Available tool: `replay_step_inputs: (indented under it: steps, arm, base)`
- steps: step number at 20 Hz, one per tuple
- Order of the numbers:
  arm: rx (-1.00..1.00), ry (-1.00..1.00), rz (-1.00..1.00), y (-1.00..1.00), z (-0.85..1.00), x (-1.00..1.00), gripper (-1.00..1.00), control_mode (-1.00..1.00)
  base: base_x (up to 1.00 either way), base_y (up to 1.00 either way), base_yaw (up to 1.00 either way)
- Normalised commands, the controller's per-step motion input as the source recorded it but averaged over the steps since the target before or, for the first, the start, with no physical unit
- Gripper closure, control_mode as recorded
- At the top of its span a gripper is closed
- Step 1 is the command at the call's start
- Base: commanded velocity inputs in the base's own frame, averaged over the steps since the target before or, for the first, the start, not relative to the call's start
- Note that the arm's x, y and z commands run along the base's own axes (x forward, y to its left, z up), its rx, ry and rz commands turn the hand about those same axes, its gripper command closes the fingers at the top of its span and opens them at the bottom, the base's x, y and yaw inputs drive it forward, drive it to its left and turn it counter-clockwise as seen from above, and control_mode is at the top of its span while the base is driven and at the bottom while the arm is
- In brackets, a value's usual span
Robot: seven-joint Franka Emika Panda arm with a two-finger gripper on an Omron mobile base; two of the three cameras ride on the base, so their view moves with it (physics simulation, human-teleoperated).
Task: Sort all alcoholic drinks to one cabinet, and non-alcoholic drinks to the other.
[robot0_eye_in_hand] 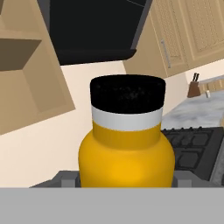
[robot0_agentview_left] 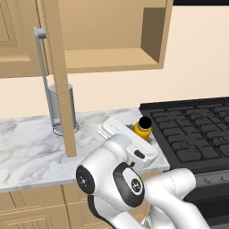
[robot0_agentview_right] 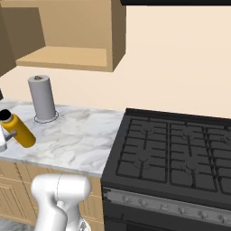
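While its jaws clamp the body of the orange bottle [robot0_eye_in_hand: 127, 157], the gripper [robot0_agentview_right: 5, 135] carries it tilted above the marble counter [robot0_agentview_right: 76, 140], cap [robot0_agentview_left: 144, 123] toward 11 o'clock in the right base view, with the paper towel roll [robot0_agentview_right: 42, 97] at about 1 o'clock from it. Rigid, smooth and probably slippery, the bottle seems light; mid-body below the shoulder looks the safest hold. Overhead, the narrow cabinet [robot0_agentview_left: 112, 58] stands open and bare.

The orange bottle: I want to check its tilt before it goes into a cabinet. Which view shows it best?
The right base view: the orange bottle shows whole, tilted, above the marble counter. The hand view shows its cap and shoulder close up between the gripper fingers. The left base view shows its cap behind the arm.
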Motion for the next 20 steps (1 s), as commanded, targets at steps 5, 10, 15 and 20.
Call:
replay_step_inputs:
  steps: [5,10,15,20]
  arm:
    - [0.00,0.00,0.00,0.00,0.00,0.00,1.00,-1.00]
    - [0.00,0.00,0.00,-0.02,0.18,0.00,1.00,-1.00]
    - [0.00,0.02,0.00,-0.04,0.31,0.00,1.00,-1.00]
    - [-0.01,0.12,0.00,-0.02,0.25,0.00,1.00,-1.00]
  base:
    - [0.00,0.00,0.00]
    - [0.00,0.00,0.00]
    - [0.00,0.00,0.00]
    - [0.00,0.00,0.00]
